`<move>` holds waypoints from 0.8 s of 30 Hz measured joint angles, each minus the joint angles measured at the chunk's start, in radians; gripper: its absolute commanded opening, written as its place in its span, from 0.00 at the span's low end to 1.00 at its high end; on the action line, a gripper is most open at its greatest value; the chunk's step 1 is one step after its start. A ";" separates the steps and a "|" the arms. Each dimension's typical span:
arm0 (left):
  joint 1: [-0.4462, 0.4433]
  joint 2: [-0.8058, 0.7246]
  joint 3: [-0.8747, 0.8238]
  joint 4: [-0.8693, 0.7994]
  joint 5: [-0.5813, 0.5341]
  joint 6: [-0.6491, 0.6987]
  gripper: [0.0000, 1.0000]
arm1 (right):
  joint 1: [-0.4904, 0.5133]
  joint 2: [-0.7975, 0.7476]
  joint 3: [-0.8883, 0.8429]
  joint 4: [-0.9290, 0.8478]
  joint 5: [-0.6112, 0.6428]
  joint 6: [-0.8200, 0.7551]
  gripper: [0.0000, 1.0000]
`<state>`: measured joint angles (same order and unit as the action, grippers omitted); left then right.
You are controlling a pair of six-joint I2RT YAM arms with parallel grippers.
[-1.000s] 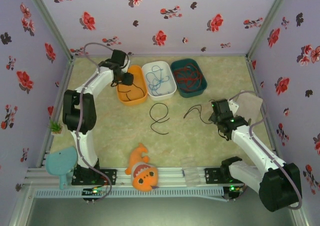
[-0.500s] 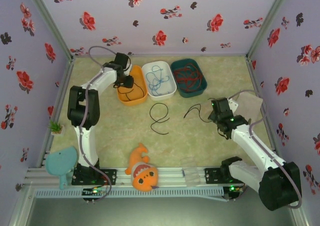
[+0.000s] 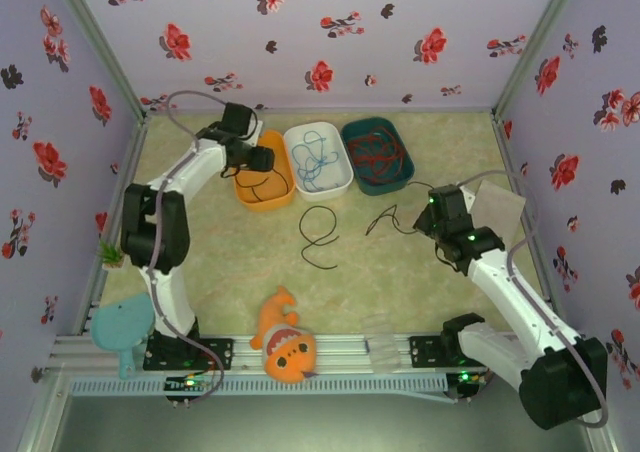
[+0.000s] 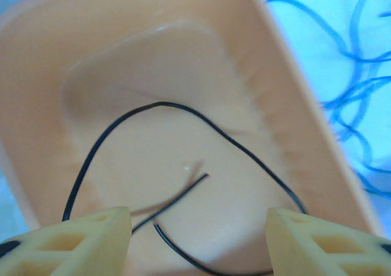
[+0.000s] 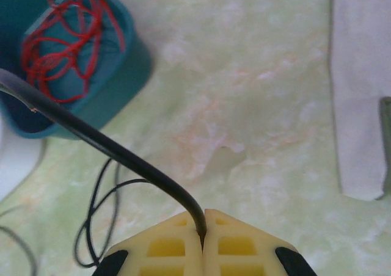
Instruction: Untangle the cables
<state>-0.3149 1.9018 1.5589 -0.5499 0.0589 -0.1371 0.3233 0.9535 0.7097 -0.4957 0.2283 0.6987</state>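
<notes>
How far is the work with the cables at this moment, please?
Done: red cables lie in the teal bin, blue cables in the white bin, one black cable in the orange bin. In hand: the right gripper is shut on a second black cable. Left: a third black cable lies loose on the table.

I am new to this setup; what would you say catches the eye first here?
Three bins line the far side: an orange bin with a black cable, a white bin with a light blue cable, a teal bin with a red cable. Near the teal bin, the right hand is shut on a black strand.
</notes>
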 measured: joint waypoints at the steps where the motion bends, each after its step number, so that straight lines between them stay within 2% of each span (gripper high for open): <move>1: -0.006 -0.041 -0.022 0.014 0.013 -0.008 0.62 | 0.000 -0.011 0.008 0.004 -0.022 -0.008 0.00; 7: -0.054 -0.243 -0.158 0.128 0.109 -0.036 0.64 | 0.004 -0.042 0.071 0.056 -0.206 -0.039 0.00; 14: -0.131 -0.381 -0.350 0.303 0.244 -0.039 0.67 | 0.009 -0.048 0.118 0.186 -0.432 -0.041 0.00; 18: -0.178 -0.448 -0.441 0.387 0.303 -0.009 0.72 | 0.009 -0.050 0.138 0.254 -0.517 -0.033 0.00; 24: -0.265 -0.530 -0.484 0.491 0.374 0.066 0.76 | 0.011 -0.050 0.142 0.332 -0.601 -0.010 0.00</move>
<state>-0.5800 1.3716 1.0744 -0.0586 0.4328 -0.0711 0.3340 0.9039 0.8520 -0.1635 -0.3725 0.6884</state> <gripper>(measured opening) 0.753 0.046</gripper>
